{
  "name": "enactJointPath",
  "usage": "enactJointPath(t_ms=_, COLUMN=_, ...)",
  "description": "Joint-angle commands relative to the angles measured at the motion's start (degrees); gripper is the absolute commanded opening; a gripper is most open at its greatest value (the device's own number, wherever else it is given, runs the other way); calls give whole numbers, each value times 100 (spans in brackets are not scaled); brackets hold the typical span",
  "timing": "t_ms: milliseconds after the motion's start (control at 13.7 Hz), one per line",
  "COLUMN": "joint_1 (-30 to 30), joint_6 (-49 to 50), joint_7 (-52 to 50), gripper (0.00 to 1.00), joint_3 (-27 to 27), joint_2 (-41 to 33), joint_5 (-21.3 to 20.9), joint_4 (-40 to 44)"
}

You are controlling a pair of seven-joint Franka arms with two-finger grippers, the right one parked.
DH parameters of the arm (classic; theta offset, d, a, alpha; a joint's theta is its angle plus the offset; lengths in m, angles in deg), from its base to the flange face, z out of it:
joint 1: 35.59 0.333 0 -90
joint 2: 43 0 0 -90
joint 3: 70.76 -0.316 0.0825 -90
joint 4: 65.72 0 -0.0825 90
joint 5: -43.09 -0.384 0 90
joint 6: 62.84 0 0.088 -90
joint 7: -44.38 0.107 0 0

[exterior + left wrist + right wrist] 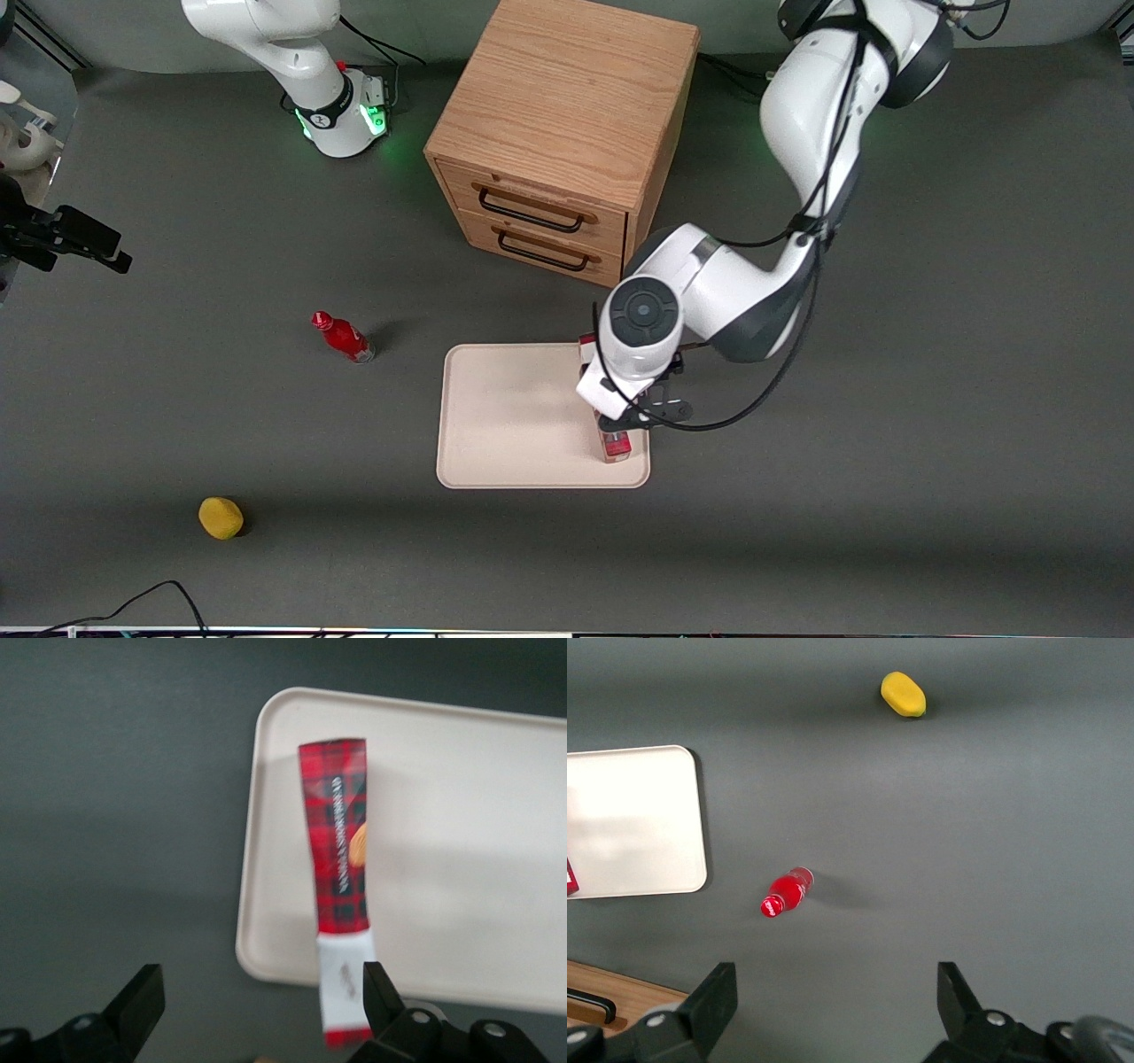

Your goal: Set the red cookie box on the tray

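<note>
The red cookie box [615,446] lies flat on the cream tray [514,416], along the tray's edge toward the working arm's end. My arm hides its middle. In the left wrist view the box [339,842] is a long plaid-red carton, and its white end panel [344,979] sticks out past the tray's rim [257,904]. My gripper [620,425] hovers well above the box. It is open [261,983], with the fingers [142,992] wide apart. One finger is beside the white end and does not clamp it.
A wooden two-drawer cabinet [558,133] stands farther from the front camera than the tray. A small red bottle [344,337] and a yellow object [221,517] lie toward the parked arm's end; both show in the right wrist view, the bottle [784,893] and the yellow object [904,694].
</note>
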Motion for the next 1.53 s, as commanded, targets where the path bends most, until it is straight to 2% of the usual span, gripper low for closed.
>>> enactJointPath(t_ms=0, joint_1=299, joint_6=988, joint_7=808, gripper=100, joint_3=-83, joint_2=-976, joint_5=405, joint_4=-248)
enactJointPath(t_ms=146, joint_1=352, joint_6=1359, joint_7=1002, gripper=100, joint_3=-390, joint_2=-1696, joint_5=440, joint_4=-720)
enactJointPath(t_ms=365, joint_1=739, joint_6=1553, joint_7=2204, gripper=100, joint_3=-741, joint_2=-2795, joint_5=685, joint_4=-1766)
enactJointPath(t_ms=657, joint_1=809, joint_6=1449, joint_7=3275, gripper=100, joint_3=-1671, joint_2=-3825, joint_5=731, joint_4=-2996)
enactJointPath(t_ms=803, joint_1=1220, joint_6=1229, joint_7=4050, gripper=100, joint_3=-1876, joint_2=-4221, joint_5=722, joint_4=-3480)
enactJointPath(t_ms=1022, joint_1=2082, joint_6=1150, joint_7=5120, gripper=100, joint_3=-1806, joint_2=-4354, joint_5=608, joint_4=-3526)
enactJointPath(t_ms=1095, joint_1=2180, joint_6=1079, joint_7=5403, gripper=100, joint_3=-1815, joint_2=-4415, joint_5=573, joint_4=-3544)
enactJointPath(t_ms=1241, joint_1=2146, joint_6=1000, joint_7=5503, gripper=100, joint_3=-1832, joint_2=-4565, joint_5=241, joint_4=-3588)
enactJointPath(t_ms=1460, joint_1=2128, joint_6=886, joint_7=5494, gripper=100, joint_3=-1824, joint_2=-4680, joint_5=247, joint_4=-3545)
